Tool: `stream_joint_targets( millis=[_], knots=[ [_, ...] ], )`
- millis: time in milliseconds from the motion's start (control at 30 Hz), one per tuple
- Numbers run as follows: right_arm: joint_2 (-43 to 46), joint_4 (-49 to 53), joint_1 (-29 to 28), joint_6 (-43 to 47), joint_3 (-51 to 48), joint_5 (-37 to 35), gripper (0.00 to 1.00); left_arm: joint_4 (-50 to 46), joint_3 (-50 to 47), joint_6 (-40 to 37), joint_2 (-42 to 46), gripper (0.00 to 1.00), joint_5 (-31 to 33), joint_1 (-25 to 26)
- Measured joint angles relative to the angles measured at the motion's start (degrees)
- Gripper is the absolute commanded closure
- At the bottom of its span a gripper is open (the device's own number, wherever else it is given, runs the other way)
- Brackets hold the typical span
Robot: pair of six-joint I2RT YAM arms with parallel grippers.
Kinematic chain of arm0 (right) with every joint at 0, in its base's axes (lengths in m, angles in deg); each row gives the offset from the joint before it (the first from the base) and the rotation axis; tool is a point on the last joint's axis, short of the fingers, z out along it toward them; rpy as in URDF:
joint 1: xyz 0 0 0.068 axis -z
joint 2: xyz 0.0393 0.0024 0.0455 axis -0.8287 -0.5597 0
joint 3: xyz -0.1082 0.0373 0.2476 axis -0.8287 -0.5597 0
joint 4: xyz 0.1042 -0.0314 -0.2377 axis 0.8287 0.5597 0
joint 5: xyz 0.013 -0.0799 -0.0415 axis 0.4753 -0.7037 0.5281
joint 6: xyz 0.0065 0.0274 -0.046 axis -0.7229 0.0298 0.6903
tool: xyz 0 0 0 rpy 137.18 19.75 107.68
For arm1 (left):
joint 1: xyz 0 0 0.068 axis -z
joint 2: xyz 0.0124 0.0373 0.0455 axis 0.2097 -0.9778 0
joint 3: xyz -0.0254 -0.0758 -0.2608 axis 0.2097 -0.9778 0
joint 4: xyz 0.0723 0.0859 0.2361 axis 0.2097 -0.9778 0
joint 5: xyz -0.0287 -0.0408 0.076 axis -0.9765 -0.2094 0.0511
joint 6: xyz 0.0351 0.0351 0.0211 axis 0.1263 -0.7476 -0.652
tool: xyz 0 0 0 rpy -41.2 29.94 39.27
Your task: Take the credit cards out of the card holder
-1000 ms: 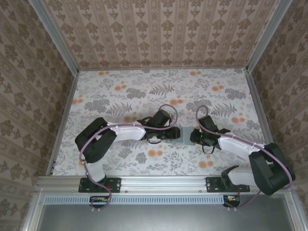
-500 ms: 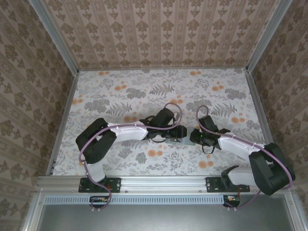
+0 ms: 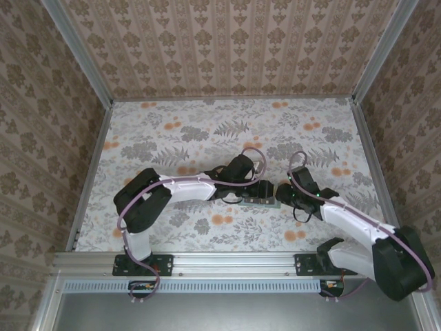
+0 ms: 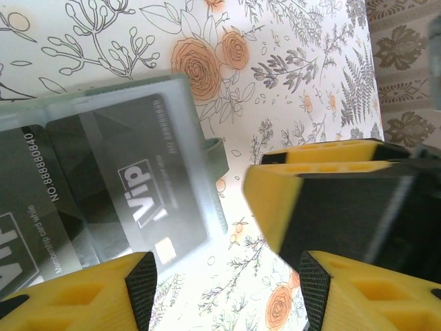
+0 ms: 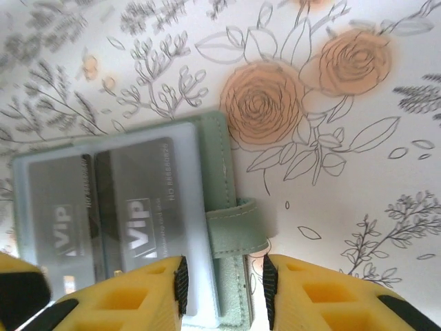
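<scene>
Sage-green card holder (image 5: 222, 162) lies open — long axis left-right.

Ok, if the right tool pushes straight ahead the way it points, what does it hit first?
Likely the strap of the holder: it lies just ahead of the right tool, in line with its open gap, though depth is unclear.

Just ahead of my right fingers (image 5: 124, 296), which are showing yellow with black inner faces, the card holder (image 5: 224, 186) is looking sage green. Under its frosted sleeve the credit cards (image 5: 138, 200) are reading dark grey-green with white "Vip" lettering. Beyond my fingertips the tablecloth (image 5: 358, 207) is running white, with orange roses and grey line-drawn leaves.
</scene>
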Motion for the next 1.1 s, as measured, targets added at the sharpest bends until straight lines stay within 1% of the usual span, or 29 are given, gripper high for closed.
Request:
stream_joint_targets(
  millis=[133, 233, 367, 400, 467, 500, 533, 600, 633, 667, 900, 1033, 1100],
  knots=[
    [2.12, 0.63, 0.26, 0.00, -0.02, -0.61, 0.62, -0.17, 0.00, -0.70, 0.00, 0.40, 0.28, -0.02],
    [1.20, 0.55, 0.31, 0.24, -0.02, 0.07, 0.69, -1.38, 0.00, -1.40, 0.17, 0.45, 1.14, -0.28],
    [-1.44, -0.68, 0.26, 1.27, 0.00, 2.97, 0.75, -2.97, -0.76, -2.19, 0.96, 0.53, 2.75, -1.42],
    [-2.12, -1.11, 0.15, 1.53, 0.04, 3.74, 0.76, -3.02, -1.09, -2.10, 1.11, 0.60, 3.08, -1.73],
    [-3.67, -1.53, -0.24, 1.99, 0.44, 4.66, 0.79, -3.30, -1.57, -1.99, 1.20, 0.64, 3.52, -2.36],
    [-4.57, -1.57, -0.48, 2.40, 0.92, 5.14, 0.82, -3.39, -1.77, -1.88, 1.20, 0.68, 3.72, -2.58],
    [-5.53, -1.62, -0.61, 2.73, 1.49, 5.46, 0.85, -3.41, -1.95, -1.81, 1.20, 0.71, 3.74, -2.75],
    [-7.69, -1.77, -0.92, 3.26, 2.89, 5.88, 0.87, -3.48, -2.03, -1.46, 1.20, 0.72, 3.91, -2.93],
    [-8.68, -2.01, -0.98, 3.41, 3.50, 6.03, 0.88, -3.48, -2.03, -1.40, 1.20, 0.76, 3.93, -2.91],
    [-9.57, -2.08, -1.03, 3.63, 4.04, 6.19, 0.89, -3.48, -2.03, -1.22, 1.20, 0.77, 3.93, -2.91],
    [-13.97, -2.12, -1.14, 4.33, 5.29, 6.29, 0.93, -3.56, -1.64, -0.28, 0.31, 0.78, 3.89, -2.73],
    [-14.60, -2.34, -1.16, 4.33, 5.31, 6.32, 0.97, -3.58, -1.14, 0.39, -1.20, 0.78, 3.78, -2.73],
    [-14.95, -2.56, -1.27, 4.33, 5.40, 6.38, 0.97, -3.61, -0.94, 0.74, -1.73, 0.77, 3.67, -2.69]
  ],
)
